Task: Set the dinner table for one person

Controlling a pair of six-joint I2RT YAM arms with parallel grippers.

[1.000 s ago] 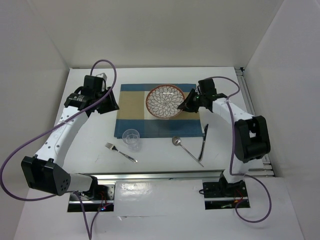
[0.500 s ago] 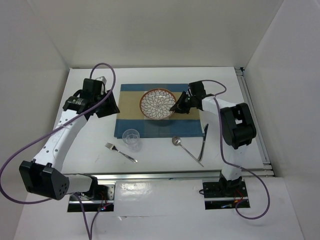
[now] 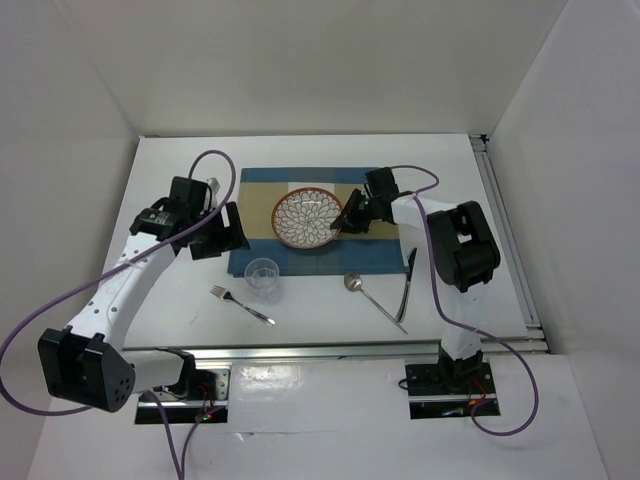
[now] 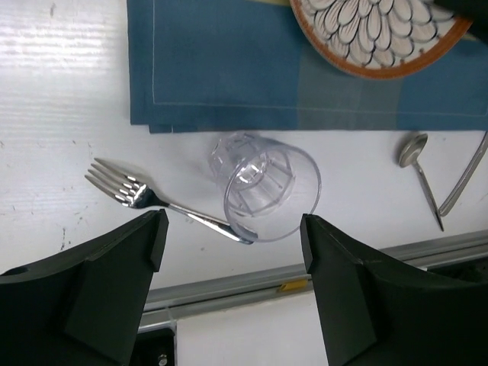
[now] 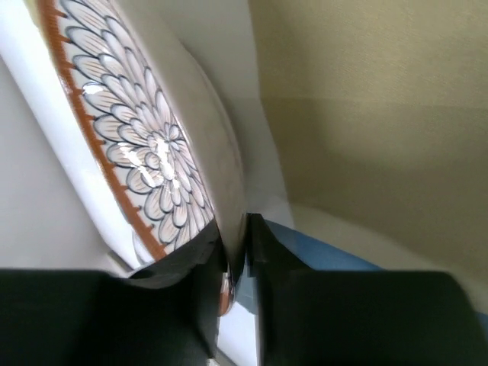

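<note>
A round plate with a petal pattern and orange rim is over the blue-and-tan placemat on the white dinner table. My right gripper is shut on the plate's right rim; in the right wrist view its jaws pinch the tilted plate. A clear cup stands at the placemat's near edge, with a fork in front of it. My left gripper is open and empty, above and behind the cup and fork.
A spoon and a knife lie on the table right of the cup, near the placemat's front right corner. A metal rail runs along the near table edge. White walls enclose the table at the back and sides.
My right gripper has carried the plate leftward and a little nearer over the placemat. My left gripper has moved nearer, toward the cup.
</note>
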